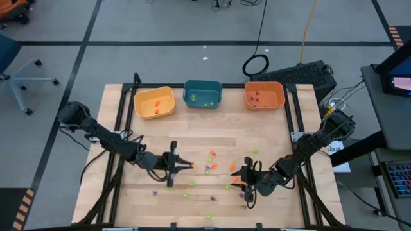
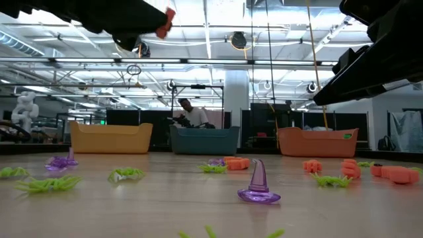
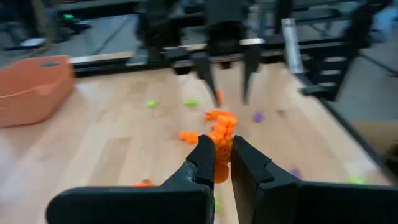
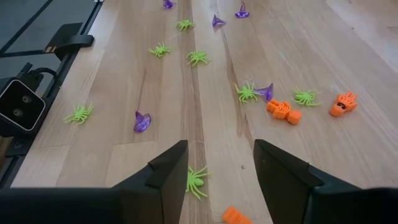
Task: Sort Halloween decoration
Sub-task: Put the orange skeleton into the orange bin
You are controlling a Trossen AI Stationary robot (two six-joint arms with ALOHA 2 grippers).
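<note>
Tiny Halloween decoration pieces lie scattered on the wooden table (image 1: 192, 144): green spiders (image 4: 198, 57), purple witch hats (image 2: 258, 185) and orange figures (image 4: 283, 112). My left gripper (image 1: 187, 165) hangs over the table's middle, shut on one orange figure (image 3: 219, 134). My right gripper (image 1: 246, 179) stands open toward the near right, above the table. A green spider (image 4: 196, 179) lies on the wood below the gap between its fingers, untouched. In the low view the held figure (image 2: 165, 25) shows high at the left. My left gripper pinches the orange figure's near end (image 3: 221, 163) between its two fingertips. The fingers lie almost level and point toward the table's right. The rest of the figure sticks out past the fingertips, lifted clear of the table.
Three bins stand in a row at the table's far edge: yellow (image 1: 154, 102), teal (image 1: 203, 94) and orange (image 1: 264, 95), each with a few trinkets inside. A black frame (image 1: 119, 122) runs along the table's sides. A person (image 2: 192, 114) shows in the room beyond.
</note>
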